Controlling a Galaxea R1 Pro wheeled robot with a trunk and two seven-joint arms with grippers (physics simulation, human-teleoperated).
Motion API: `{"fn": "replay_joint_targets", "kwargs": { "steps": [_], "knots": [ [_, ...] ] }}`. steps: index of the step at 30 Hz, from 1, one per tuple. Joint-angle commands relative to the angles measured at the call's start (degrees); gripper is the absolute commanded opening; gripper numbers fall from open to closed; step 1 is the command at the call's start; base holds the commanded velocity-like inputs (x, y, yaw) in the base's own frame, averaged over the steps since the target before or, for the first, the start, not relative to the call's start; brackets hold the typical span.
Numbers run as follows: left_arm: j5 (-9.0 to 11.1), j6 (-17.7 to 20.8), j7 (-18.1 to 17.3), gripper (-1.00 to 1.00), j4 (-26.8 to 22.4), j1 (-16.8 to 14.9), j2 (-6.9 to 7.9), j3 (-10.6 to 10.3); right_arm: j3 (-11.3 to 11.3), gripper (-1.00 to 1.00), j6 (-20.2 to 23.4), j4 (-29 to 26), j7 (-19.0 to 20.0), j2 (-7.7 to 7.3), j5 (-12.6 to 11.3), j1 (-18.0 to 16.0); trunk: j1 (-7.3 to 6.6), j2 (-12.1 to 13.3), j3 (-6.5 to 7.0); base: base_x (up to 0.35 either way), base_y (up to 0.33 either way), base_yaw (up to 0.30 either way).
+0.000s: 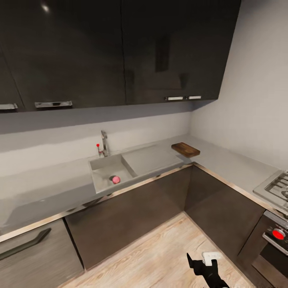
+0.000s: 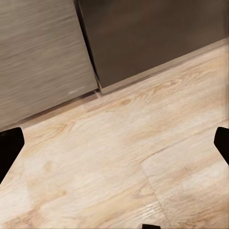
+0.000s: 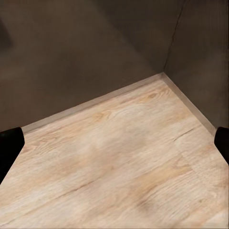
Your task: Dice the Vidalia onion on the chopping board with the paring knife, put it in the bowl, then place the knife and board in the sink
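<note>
The Vidalia onion (image 1: 116,179), a small pinkish-red ball, lies in the grey sink (image 1: 105,166) by the drain. A chrome tap (image 1: 104,144) with a red knob stands behind the basin. The dark brown chopping board (image 1: 185,149) rests on the grey countertop (image 1: 48,188) in the corner, right of the drainboard. My right gripper (image 1: 201,260) hangs low over the wood floor, far from the counter. In the right wrist view this gripper (image 3: 114,145) is open and empty. My left gripper (image 2: 114,148) is also open over the floor. The paring knife and the bowl are out of view.
Glossy black upper cabinets (image 1: 120,52) hang above the counter and dark brown lower cabinets (image 1: 132,216) stand below it. A stove (image 1: 278,188) with a red knob sits at the right. Pale wood floor (image 1: 160,256) lies between me and the cabinets.
</note>
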Motion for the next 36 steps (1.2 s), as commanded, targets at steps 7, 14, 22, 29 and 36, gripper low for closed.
{"fn": "replay_joint_targets", "kwargs": {
  "steps": [7, 14, 22, 29, 36],
  "knots": [
    [0.2, 0.0, 0.0, 1.00, -0.1, 0.0, 0.00, 0.0, -0.2, 1.00, -0.2, 0.1, 0.3, -0.01, -0.1, -0.1, 0.04, -0.1, 0.34, 0.000, 0.000, -0.179],
    [0.2, 0.0, 0.0, 1.00, -0.1, 0.0, 0.00, 0.0, -0.1, 1.00, -0.2, 0.1, 0.3, -0.01, -0.1, -0.1, 0.04, -0.1, 0.80, 0.000, 0.000, -0.174],
    [0.2, 0.0, 0.0, 1.00, -0.1, 0.0, 0.00, 0.0, -0.1, 1.00, -0.2, 0.1, 0.3, -0.01, -0.1, -0.1, 0.04, -0.1, 1.32, 0.000, 0.000, -0.153],
    [0.2, 0.0, 0.0, 1.00, -0.1, 0.0, 0.00, 0.0, -0.1, 1.00, -0.1, 0.1, 0.3, -0.01, -0.1, -0.1, 0.04, -0.1, 1.80, 0.000, 0.000, -0.131],
    [0.2, 0.0, 0.0, 1.00, -0.1, 0.0, 0.00, 0.0, -0.1, 1.00, -0.1, 0.1, 0.3, 0.06, -0.1, -0.1, 0.04, -0.1, 2.28, 0.000, 0.000, -0.123]
  ]
}}
